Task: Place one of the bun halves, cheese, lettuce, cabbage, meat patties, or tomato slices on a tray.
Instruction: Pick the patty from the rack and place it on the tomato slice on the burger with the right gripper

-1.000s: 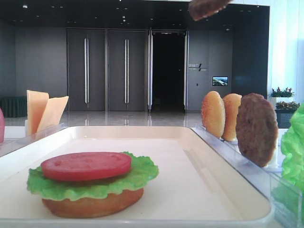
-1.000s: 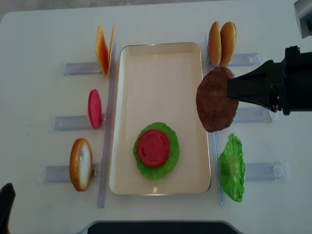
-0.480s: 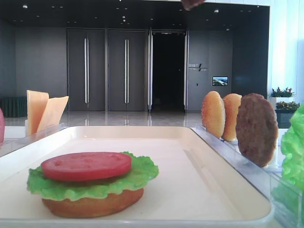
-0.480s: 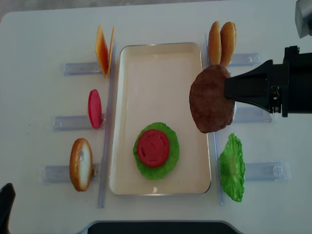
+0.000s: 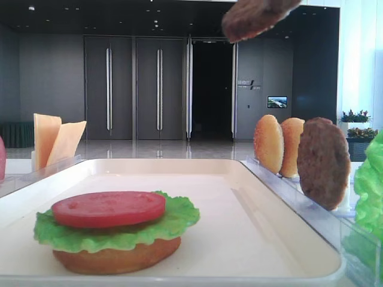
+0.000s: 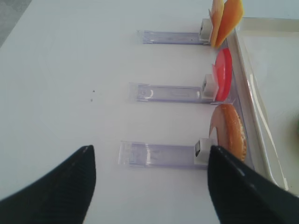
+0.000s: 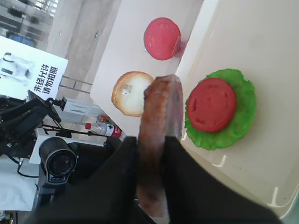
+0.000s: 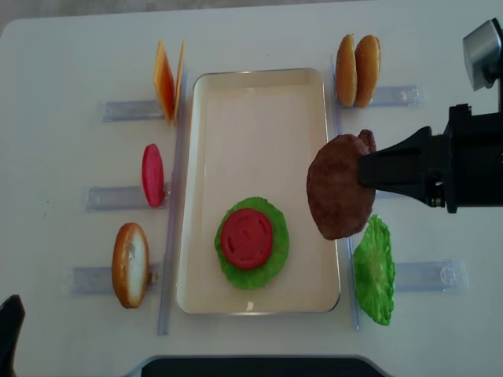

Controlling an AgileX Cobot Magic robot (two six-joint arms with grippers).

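Note:
My right gripper (image 8: pixel 368 173) is shut on a brown meat patty (image 8: pixel 338 188) and holds it in the air over the right rim of the cream tray (image 8: pixel 259 94). In the right wrist view the patty (image 7: pixel 158 112) is pinched edge-on between the black fingers (image 7: pixel 182 177). On the tray lies a stack of bun half (image 5: pixel 114 258), lettuce (image 8: pixel 272 264) and tomato slice (image 8: pixel 247 237), left of the held patty. A second patty (image 5: pixel 323 162) stands in the right rack. My left gripper (image 6: pixel 150 156) is open over bare table beside a bun half (image 6: pixel 227 133).
Clear racks flank the tray. On the left they hold cheese slices (image 8: pixel 167 78), a tomato slice (image 8: pixel 152 174) and a bun half (image 8: pixel 130 264). On the right stand two bun halves (image 8: pixel 357 69) and a lettuce leaf (image 8: pixel 373 269).
The right gripper has carried the patty a little left and toward the near end of the tray; it now sits lower and larger in the low exterior view. The left gripper has not moved.

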